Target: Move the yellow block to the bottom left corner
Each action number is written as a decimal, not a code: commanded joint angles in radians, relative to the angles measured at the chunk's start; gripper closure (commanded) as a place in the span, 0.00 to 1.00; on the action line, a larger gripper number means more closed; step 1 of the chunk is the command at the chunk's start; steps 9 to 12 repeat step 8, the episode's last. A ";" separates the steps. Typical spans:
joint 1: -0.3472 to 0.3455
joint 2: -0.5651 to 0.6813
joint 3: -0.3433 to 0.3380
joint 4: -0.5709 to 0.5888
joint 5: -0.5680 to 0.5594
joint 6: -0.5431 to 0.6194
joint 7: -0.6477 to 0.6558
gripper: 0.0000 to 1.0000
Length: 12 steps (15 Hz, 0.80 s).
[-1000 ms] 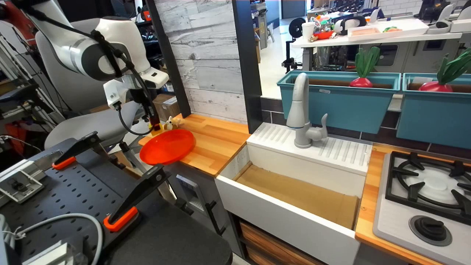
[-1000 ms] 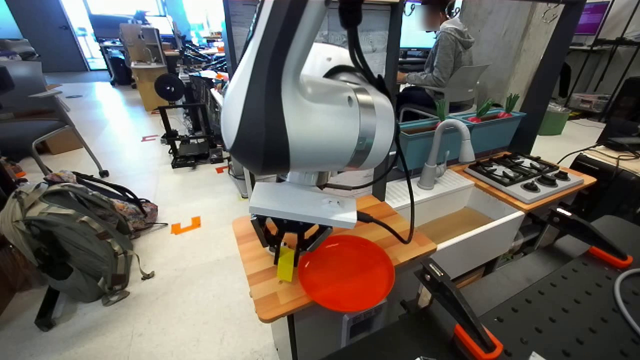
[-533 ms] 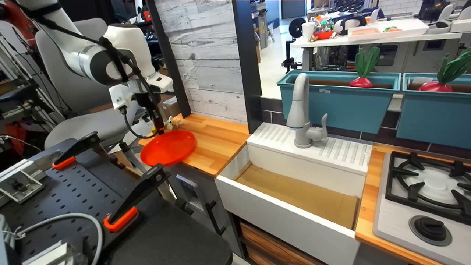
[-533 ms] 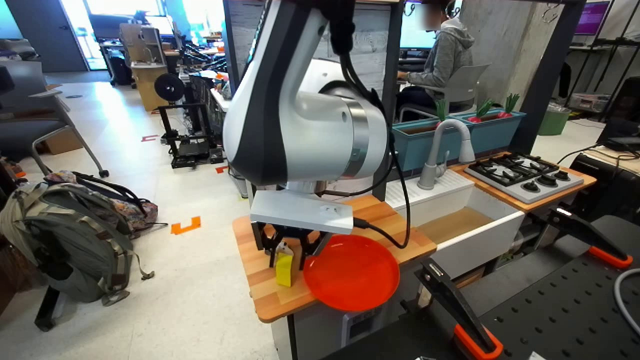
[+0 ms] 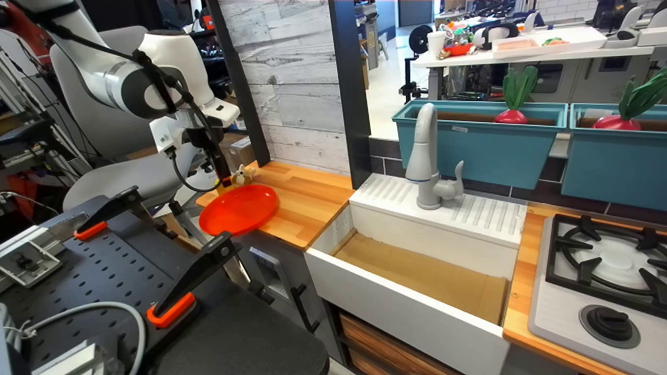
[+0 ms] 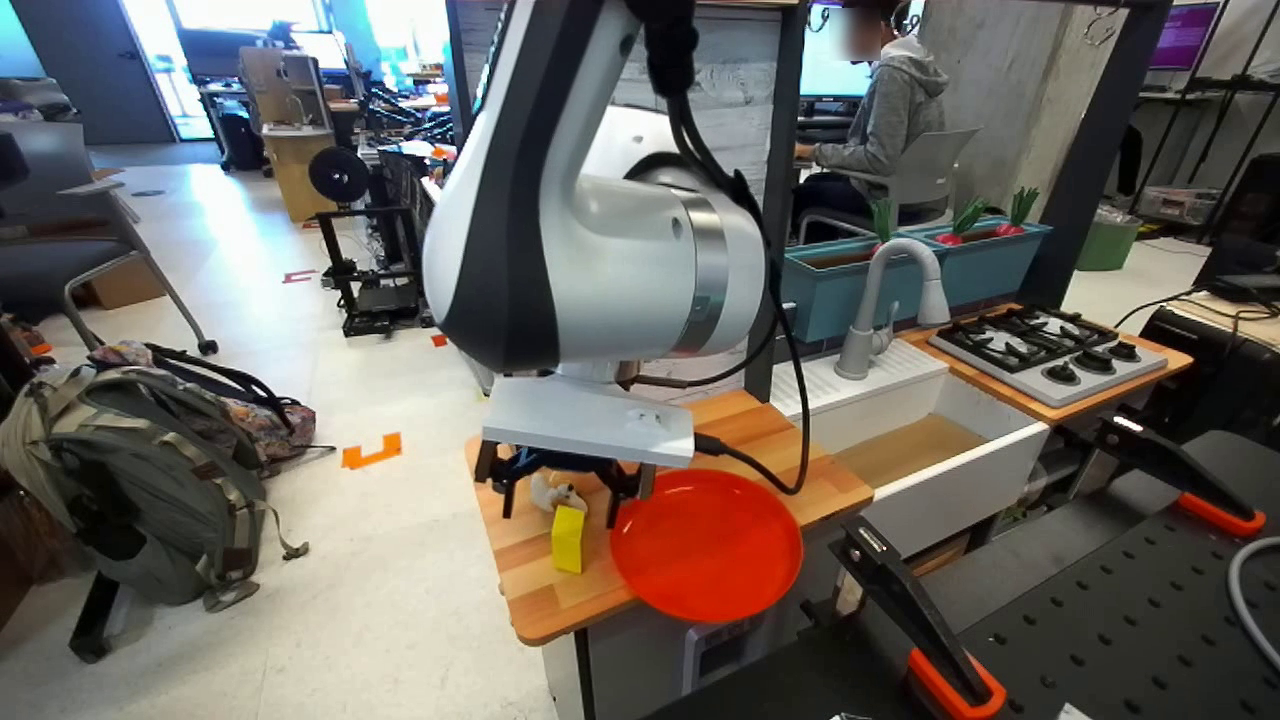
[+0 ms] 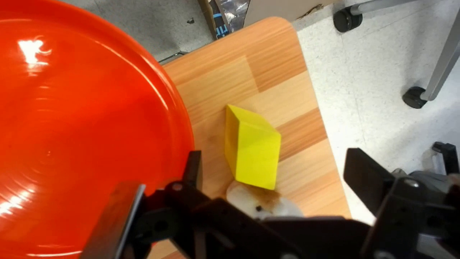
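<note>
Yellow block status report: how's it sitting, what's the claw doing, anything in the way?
Claw open, holding nothing. Yellow block resting on wooden countertop. Orange-red plate close beside, small toy right by block, contact unclear; either might crowd the grasp.

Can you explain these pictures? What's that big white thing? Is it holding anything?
That's a white and grey robot arm. Two pictures are taken from outside it; the close-up is from its wrist. Its black two-fingered gripper works like a hand. It's wide open and holds nothing. On the light-brown wooden countertop sit a flat-sided yellow block, a round orange-red plate jutting past the edge, and a small white and brown object, partly hidden in the close-up.
</note>
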 commanded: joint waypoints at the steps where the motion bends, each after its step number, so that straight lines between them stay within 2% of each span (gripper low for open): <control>1: 0.023 -0.102 -0.001 -0.115 0.004 0.055 0.006 0.00; 3: 0.031 -0.161 -0.012 -0.186 0.000 0.089 0.002 0.00; 4: 0.020 -0.075 0.001 -0.085 0.000 0.053 0.001 0.00; 7: 0.020 -0.133 -0.001 -0.148 0.000 0.064 0.001 0.00; 12: 0.020 -0.139 -0.001 -0.154 -0.001 0.064 0.001 0.00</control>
